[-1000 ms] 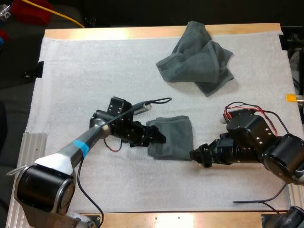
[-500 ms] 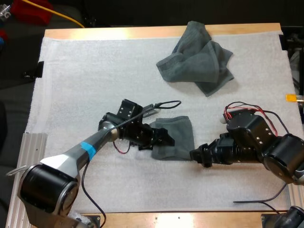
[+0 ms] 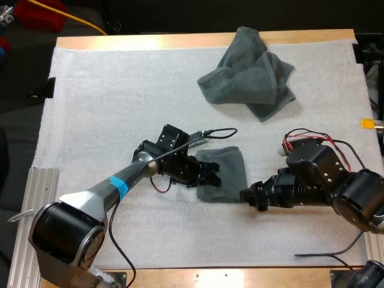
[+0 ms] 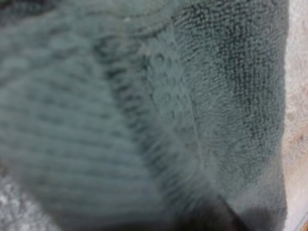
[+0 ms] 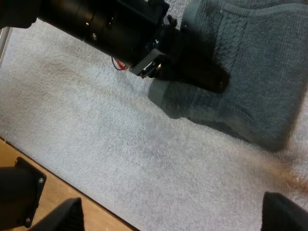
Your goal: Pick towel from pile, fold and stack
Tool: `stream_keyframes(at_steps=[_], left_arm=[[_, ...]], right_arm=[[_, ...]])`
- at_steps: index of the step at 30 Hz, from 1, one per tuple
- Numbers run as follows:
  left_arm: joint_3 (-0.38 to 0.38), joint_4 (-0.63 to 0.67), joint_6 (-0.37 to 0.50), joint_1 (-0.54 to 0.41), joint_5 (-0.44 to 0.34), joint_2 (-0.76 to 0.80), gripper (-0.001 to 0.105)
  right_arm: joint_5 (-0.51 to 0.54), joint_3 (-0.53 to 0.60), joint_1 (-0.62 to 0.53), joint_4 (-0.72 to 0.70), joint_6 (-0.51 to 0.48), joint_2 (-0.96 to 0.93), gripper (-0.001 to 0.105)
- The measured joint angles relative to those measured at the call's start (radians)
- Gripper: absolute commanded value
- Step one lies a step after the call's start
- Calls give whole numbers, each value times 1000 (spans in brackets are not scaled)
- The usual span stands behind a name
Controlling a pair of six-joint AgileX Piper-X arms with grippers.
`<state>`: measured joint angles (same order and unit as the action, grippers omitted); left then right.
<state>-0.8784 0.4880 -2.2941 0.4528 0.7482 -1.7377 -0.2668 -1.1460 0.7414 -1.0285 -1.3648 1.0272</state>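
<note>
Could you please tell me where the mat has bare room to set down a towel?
Bare: the white mat left of the crumpled towel, and its near edge. Crowded: the folded towel, left claw on it, right claw beside.

Seen from the left wrist, the folded dark grey-green terry towel is a close blur, its outline cut off. From above, the left claw covers one side of it. The right claw's black fingers run off frame.

From behind the arms the high camera is looking down over the whole surface, the left wrist camera is hugging the folded towel, and the right one is facing left at close range, sharing that towel and the left pincer with the high view.
</note>
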Motion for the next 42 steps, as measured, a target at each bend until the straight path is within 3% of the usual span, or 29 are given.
stream_keyframes(at_steps=[2,9,15,19,24,32,42], left_arm=[[0,2,6,0,-6,0,0],[0,35,89,-6,7,12,0],[-22,100,153,-74,93,76,0],[-67,204,245,-144,131,124,0],[-152,400,421,-233,145,141,0],[-225,660,676,-388,-46,141,0],[-230,736,793,-575,-264,141,0]], right_arm=[[0,0,0,0,0,0,71],[0,0,0,0,2,0,71],[0,0,0,0,2,0,71],[0,0,0,0,2,0,71],[0,0,0,0,2,0,71],[0,0,0,0,2,0,71],[0,0,0,0,2,0,71]])
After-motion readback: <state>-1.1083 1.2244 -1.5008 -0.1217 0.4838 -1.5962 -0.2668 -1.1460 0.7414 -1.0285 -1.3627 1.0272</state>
